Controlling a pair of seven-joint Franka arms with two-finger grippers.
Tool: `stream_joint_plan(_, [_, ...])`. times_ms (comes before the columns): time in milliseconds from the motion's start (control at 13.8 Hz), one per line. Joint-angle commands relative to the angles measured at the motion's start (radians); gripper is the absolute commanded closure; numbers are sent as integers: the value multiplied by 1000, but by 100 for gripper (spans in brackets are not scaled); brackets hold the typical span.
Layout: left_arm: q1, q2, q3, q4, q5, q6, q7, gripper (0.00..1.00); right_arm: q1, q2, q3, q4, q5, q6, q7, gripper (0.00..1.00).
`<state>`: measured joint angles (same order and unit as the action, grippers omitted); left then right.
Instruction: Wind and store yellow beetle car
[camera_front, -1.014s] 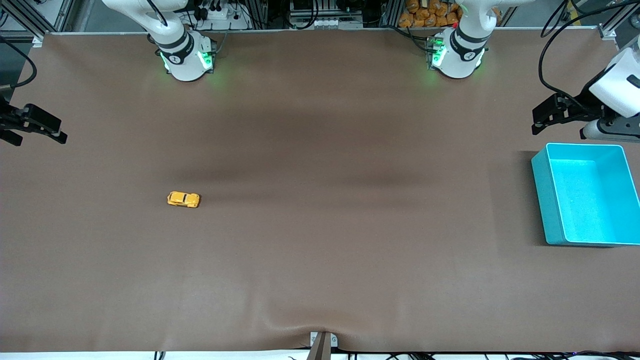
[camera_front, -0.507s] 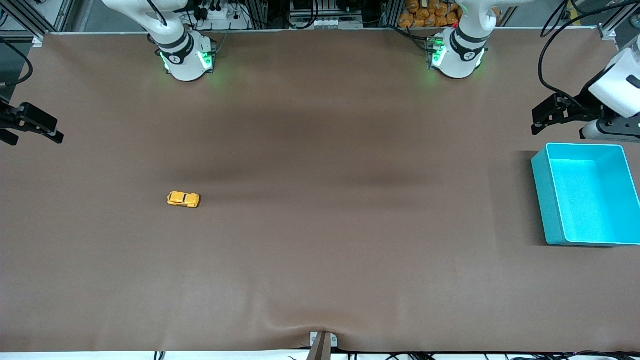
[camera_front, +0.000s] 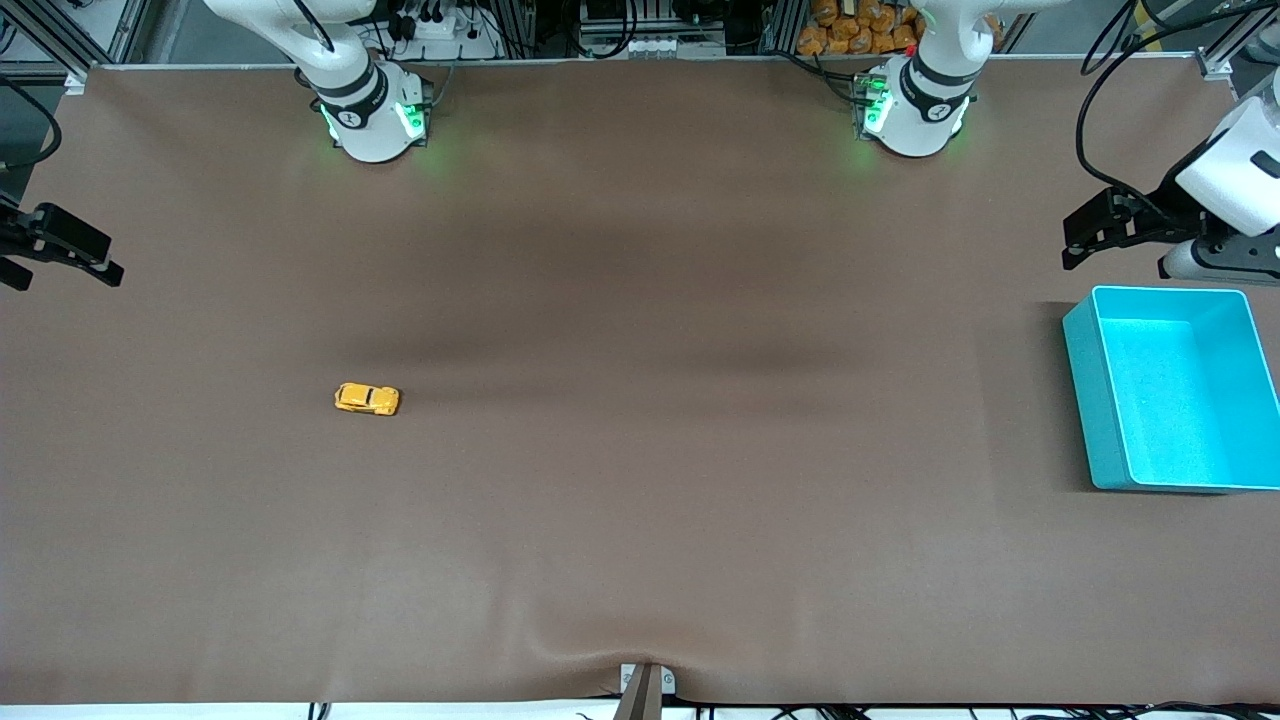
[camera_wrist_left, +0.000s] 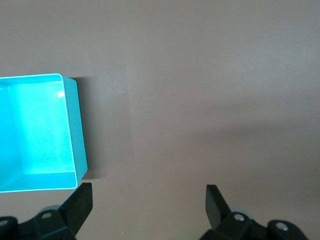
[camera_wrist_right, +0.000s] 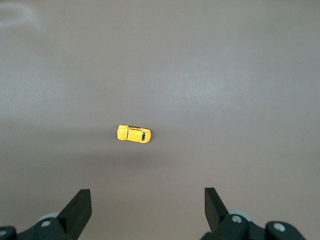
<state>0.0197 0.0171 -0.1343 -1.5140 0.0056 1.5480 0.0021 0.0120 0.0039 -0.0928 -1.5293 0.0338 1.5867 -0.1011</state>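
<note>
- Here, the right pincer (camera_front: 95, 262) hangs in the air over the bench (camera_front: 640, 520) at the right arm's end, and nothing is held in it.
- Its two fingers (camera_wrist_right: 80, 207) stand wide apart in the right wrist view, with bare brown bench between them.
- The yellow beetle car (camera_front: 367, 399) sits on its wheels on the bench, well apart from the right pincer, further toward the middle of the bench and nearer to the front camera than the spot the pincer is over.
- In the right wrist view the yellow beetle car (camera_wrist_right: 134, 134) shows ahead of the open fingers, clear of both, with its length lying roughly parallel to the line between them.
- The turquoise bin (camera_front: 1100, 400) rests on the bench at the left arm's end, open side up, well apart from the car.
- The left pincer (camera_front: 1085, 235) is up in the air, over the bench just beside the bin's edge.
- Its fingers (camera_wrist_left: 216, 202) are spread wide too, gripping nothing, and a corner of the turquoise bin (camera_wrist_left: 75, 130) shows just past one of them.
</note>
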Motion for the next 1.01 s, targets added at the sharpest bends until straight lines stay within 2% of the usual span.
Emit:
stream_joint_plan(0, [-3, 0, -8, 3, 22, -5, -4, 0, -15, 10, 12, 26, -11, -16, 17, 0])
stream_joint_plan(941, [0, 18, -10, 6, 16, -9, -14, 0, -9, 10, 13, 35, -15, -33, 17, 0])
